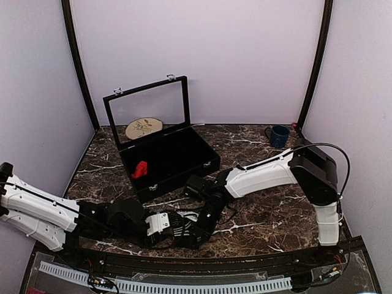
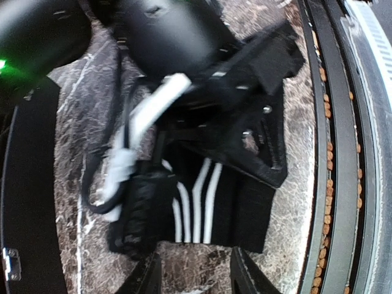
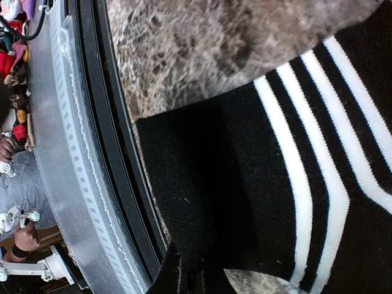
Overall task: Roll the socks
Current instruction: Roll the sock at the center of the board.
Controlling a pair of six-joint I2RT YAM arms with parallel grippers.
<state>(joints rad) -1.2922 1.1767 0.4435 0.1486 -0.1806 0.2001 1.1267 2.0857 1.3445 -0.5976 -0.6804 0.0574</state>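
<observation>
The black sock (image 2: 239,214) with white stripes lies flat on the marble table near its front edge, also seen as the sock (image 3: 257,202) from the right wrist. My right gripper (image 3: 197,278) is shut on a pinched fold at the sock's plain black end. My left gripper (image 2: 195,278) is open, its fingertips (image 2: 149,275) just short of the striped edge, with bare marble between them. From above, both grippers meet over the sock (image 1: 182,225). The red sock (image 1: 140,169) lies inside the black case.
A black case (image 1: 184,165) with a raised glass lid stands behind the arms. A round wooden disc (image 1: 144,127) lies behind it, and a blue mug (image 1: 279,135) stands at the back right. A black rail (image 2: 343,153) runs along the table's front edge beside the sock.
</observation>
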